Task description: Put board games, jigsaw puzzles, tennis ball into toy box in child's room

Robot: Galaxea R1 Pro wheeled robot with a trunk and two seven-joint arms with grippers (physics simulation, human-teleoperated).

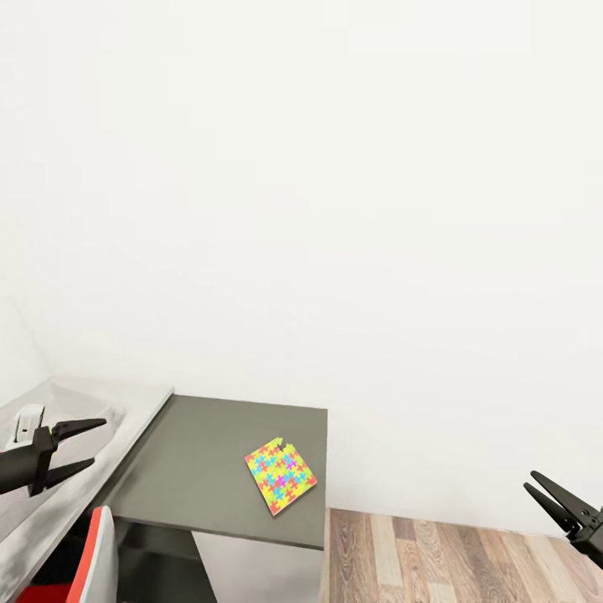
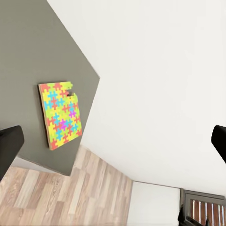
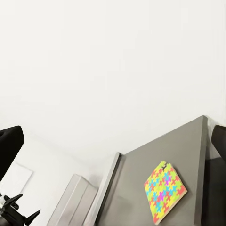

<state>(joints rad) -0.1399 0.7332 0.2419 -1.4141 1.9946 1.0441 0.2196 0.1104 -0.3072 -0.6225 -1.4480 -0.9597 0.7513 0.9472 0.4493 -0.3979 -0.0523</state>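
One jigsaw (image 1: pixel 280 476) of yellow, pink, green and blue pieces with orange edges lies flat and turned at an angle on the dark-grey lower worktop (image 1: pixel 201 469), near its front corner.

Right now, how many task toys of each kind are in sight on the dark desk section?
Jigsaw puzzle: 1, lying flat on the dark desk section
Board games: 0
Tennis balls: 0
Total: 1
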